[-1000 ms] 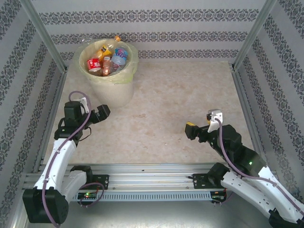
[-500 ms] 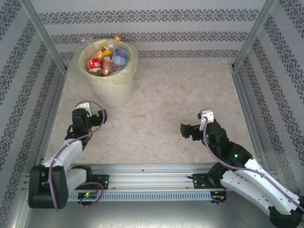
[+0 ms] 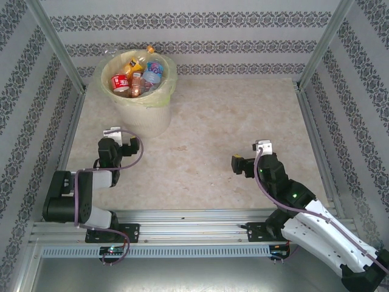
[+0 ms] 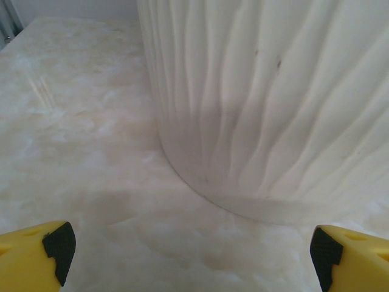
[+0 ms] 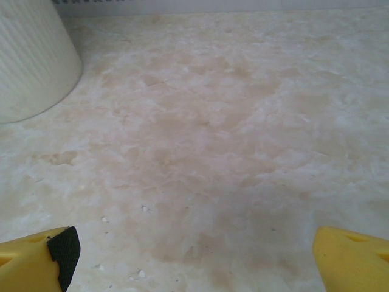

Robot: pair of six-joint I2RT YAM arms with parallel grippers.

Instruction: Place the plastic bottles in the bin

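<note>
One bin (image 3: 146, 118) at 11 o'clock with roughly six plastic bottles (image 3: 137, 76) piled inside. Two grippers, left gripper (image 4: 193, 246) and right gripper (image 5: 196, 252), both spread wide.

At the far left of the tabletop (image 3: 219, 121) stands the bin (image 3: 144, 118), plastic bottles (image 3: 135, 78) inside; the left hand (image 4: 191, 246) sits just before it.

There's your left arm (image 3: 91, 181): black joint housings, a pale link, and a mauve cable (image 3: 140, 151) looping back from behind the left gripper (image 3: 124, 146). Your right arm (image 3: 316, 228) wears long white shells, black joints and a tiny green light (image 3: 294, 196), with a white block (image 3: 262, 146) just behind the right gripper (image 3: 237, 164). Up close now, the left fingers (image 4: 24, 261) are bright yellow with black pads (image 4: 59, 246) on their inner faces; right fingers (image 5: 349, 258), same yellow.
</note>
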